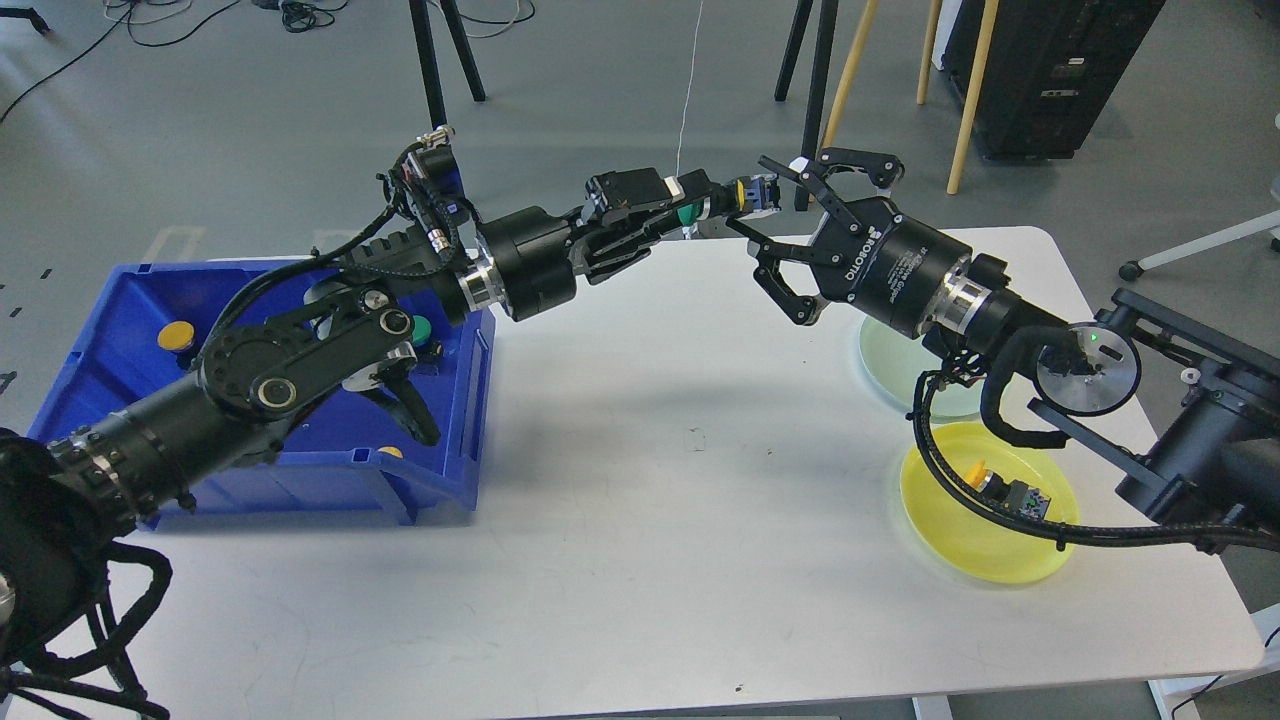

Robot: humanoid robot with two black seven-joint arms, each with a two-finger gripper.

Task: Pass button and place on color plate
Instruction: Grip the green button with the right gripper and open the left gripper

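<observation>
- Left gripper (700, 208) pinches a button (748, 193) above the table's (620, 500) far edge.
- Right gripper (785, 225) — fingers spread wide — flanks it.
- Yellow plate (940, 520) near the right edge holds another button (1005, 490).

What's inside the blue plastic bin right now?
In the blue plastic bin, a yellow-capped button, a green-capped one and a small yellow piece show. My black left arm covers the middle, so more could be hidden.

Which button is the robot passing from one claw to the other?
Look above the far edge of the white table, where the two black arms meet. The left claw holds out a button toward the open right claw. Its cap is green, and it alone hangs in the air.
</observation>
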